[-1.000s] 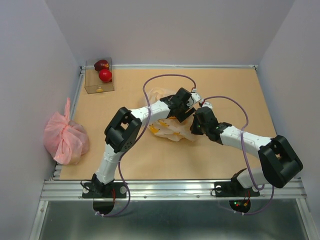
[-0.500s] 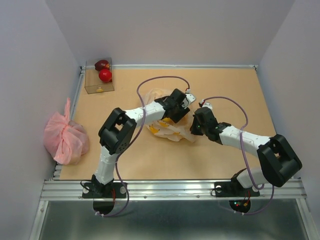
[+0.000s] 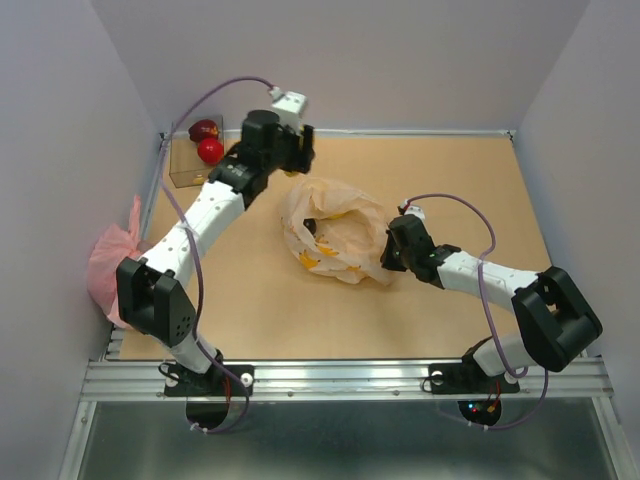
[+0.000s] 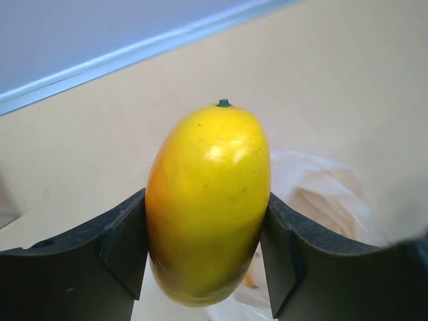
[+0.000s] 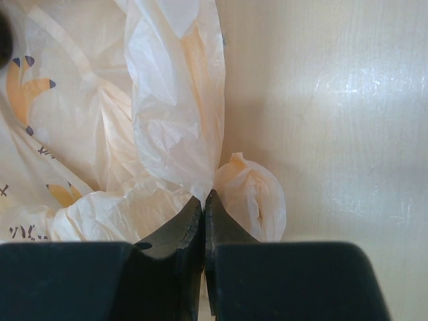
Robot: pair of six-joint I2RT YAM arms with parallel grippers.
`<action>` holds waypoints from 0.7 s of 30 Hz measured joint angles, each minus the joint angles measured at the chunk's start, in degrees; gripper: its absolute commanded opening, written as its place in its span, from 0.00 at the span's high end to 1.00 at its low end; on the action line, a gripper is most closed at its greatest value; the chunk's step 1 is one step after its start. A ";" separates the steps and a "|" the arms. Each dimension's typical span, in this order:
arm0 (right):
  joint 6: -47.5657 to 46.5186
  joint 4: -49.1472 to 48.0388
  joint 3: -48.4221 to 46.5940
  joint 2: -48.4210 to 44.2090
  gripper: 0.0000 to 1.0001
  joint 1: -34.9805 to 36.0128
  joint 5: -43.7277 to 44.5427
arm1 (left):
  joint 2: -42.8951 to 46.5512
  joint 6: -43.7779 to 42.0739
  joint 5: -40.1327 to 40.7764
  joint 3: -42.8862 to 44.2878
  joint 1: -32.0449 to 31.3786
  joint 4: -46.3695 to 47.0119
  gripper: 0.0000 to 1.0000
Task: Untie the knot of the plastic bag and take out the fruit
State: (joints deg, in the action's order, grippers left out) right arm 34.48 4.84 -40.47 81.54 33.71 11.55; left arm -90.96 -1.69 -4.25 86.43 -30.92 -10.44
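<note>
One oval fruit [image 4: 208, 200] stands stem-up, clamped across its middle by the left gripper [image 3: 298, 152] over the far part of the bench [image 3: 480, 180]. The clear box [image 3: 197, 172] holding two red fruits [image 3: 210, 150] lies to that gripper's left, so the left arm is nearer. The right gripper [image 5: 203, 200], clenched, pinches the rim of the plastic bag [image 3: 340, 235], which lies open mid-bench.

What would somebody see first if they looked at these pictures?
Probably the big yellow-orange fruit, squeezed in the left gripper near the far edge of the table. Then the crinkly plastic bag lying open mid-table, one edge pinched by the right gripper.
</note>
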 measured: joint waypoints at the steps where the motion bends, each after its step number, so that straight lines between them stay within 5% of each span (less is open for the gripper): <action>1: 0.00 0.00 -0.02 0.00 0.93 0.00 -0.02 | 0.07 1.55 0.39 0.44 3.04 0.57 0.71; 6: -0.20 0.09 0.00 0.00 0.93 0.00 -0.02 | -1.62 14.21 6.14 0.79 20.50 3.67 0.70; 11: -0.35 0.15 -0.02 -0.04 0.93 0.00 -0.09 | -7.50 23.87 10.43 2.69 30.75 5.73 0.64; 16: -0.85 0.26 -0.02 -0.07 0.92 0.00 -0.28 | -17.27 28.61 13.92 8.17 35.34 6.71 0.55; 21: -1.73 0.35 -0.02 -0.09 0.93 0.00 -0.28 | -25.51 31.17 14.71 13.77 37.70 6.86 0.32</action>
State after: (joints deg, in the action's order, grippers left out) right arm 32.75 5.19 -40.49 81.45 33.71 11.27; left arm -116.46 29.47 10.46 100.20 6.79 -3.57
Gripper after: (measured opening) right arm 0.075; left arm 0.680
